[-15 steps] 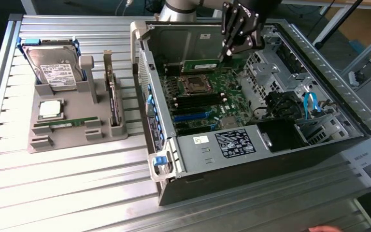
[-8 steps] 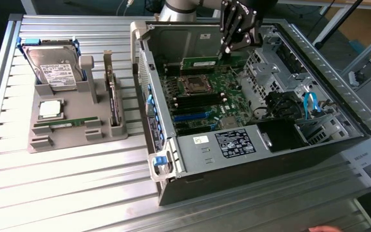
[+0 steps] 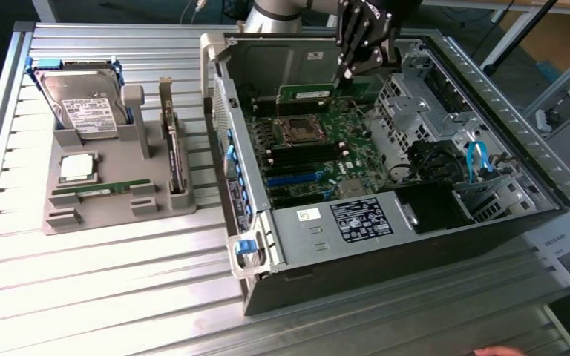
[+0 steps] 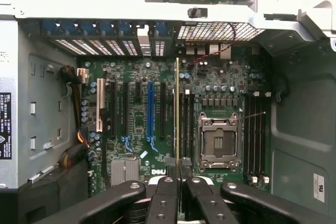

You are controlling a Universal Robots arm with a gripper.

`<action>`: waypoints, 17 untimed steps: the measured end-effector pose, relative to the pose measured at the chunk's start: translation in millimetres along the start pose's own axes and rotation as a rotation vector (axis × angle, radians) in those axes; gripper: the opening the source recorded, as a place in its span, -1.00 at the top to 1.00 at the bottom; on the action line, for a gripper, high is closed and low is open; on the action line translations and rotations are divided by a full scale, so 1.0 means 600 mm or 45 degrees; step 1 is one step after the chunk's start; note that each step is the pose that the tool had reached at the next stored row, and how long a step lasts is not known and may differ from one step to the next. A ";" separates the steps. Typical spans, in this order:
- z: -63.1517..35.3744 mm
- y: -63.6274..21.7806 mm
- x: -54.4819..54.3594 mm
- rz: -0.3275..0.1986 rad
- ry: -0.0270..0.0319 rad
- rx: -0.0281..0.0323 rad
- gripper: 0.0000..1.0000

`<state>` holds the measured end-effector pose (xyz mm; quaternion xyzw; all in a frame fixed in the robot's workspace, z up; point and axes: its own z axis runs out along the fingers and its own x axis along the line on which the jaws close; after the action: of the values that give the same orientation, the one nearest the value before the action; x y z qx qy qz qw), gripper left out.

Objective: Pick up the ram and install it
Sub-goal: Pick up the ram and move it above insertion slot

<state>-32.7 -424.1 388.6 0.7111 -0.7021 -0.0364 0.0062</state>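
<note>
Scanning from the exterior view's left: ribbed aluminium table [image 3: 116,297], one grey moulded plastic tray [image 3: 116,215] carrying one boxy metal hard drive [image 3: 82,100], one square silver processor [image 3: 77,167], one thin green memory stick [image 3: 97,189] lying flat, one dark expansion card [image 3: 173,148] on edge. Next, one open steel-and-black tower case [image 3: 364,278] on its side, green motherboard [image 3: 315,159] inside. Black gripper [image 3: 349,73] [image 4: 178,174] clamped on the ram [image 3: 310,93] [image 4: 177,108], a long narrow green board standing on edge over the motherboard's slots, beside the square socket [image 4: 218,140]; not touching a slot. Metal stands behind the table.
</note>
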 end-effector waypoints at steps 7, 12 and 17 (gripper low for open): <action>0.000 0.000 -0.008 0.000 0.0001 0.0000 0.76; 0.001 0.000 -0.015 0.000 0.0000 0.0000 0.76; 0.001 0.000 -0.018 0.000 0.0001 0.0000 0.76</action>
<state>-32.7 -413.3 388.6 0.7112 -0.7021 -0.0364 0.0062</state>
